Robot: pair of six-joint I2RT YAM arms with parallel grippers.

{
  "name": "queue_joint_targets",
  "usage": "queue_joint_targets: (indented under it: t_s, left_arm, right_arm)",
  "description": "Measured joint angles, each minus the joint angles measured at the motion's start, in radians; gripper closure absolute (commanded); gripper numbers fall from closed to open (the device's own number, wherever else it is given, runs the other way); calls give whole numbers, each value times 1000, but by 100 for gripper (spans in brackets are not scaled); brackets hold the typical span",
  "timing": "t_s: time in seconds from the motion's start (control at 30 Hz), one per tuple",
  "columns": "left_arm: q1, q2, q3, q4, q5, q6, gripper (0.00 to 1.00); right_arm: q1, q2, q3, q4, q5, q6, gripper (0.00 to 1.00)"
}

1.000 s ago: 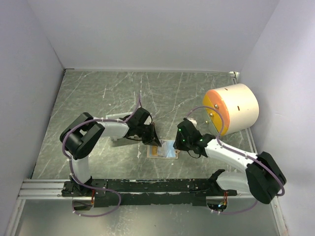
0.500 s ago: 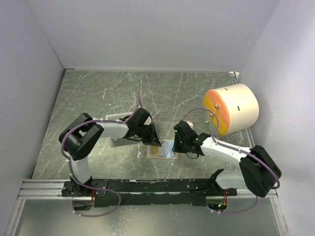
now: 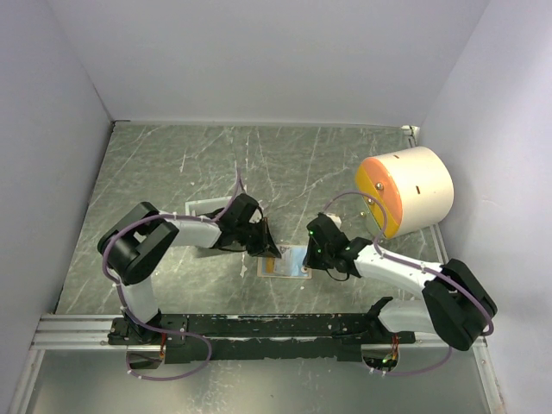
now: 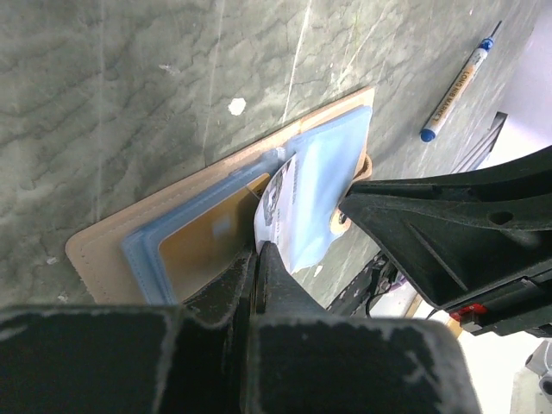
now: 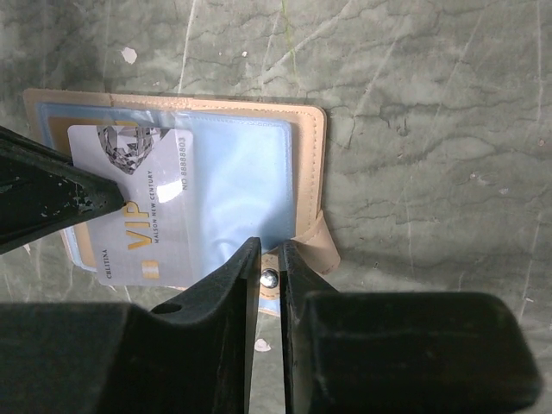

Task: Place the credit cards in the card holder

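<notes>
The desk (image 3: 345, 164) has a grey-green, marble-like top crossed by thin white veins and scratches, with a few small white specks showing in the wrist views. Plain pale walls close it in on three sides: a back wall (image 3: 259, 60), a left wall (image 3: 43, 172) and a right wall (image 3: 500, 112), all bare and faintly lilac. A silvery metal rail (image 3: 78, 332) runs along the near edge. The light is soft and even, casting only faint shadows.
</notes>
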Motion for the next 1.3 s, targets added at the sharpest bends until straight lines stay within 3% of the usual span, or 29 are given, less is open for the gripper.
queue_joint_targets:
  t_s: [1.13, 1.3]
  left_arm:
    - [-23, -44, -67, 74, -72, -52, 93]
    - [-23, -45, -67, 74, -72, -52, 93]
  right_arm:
    - [1, -21, -27, 32, 9, 19, 90]
    - [6, -21, -11, -3, 27, 18, 79]
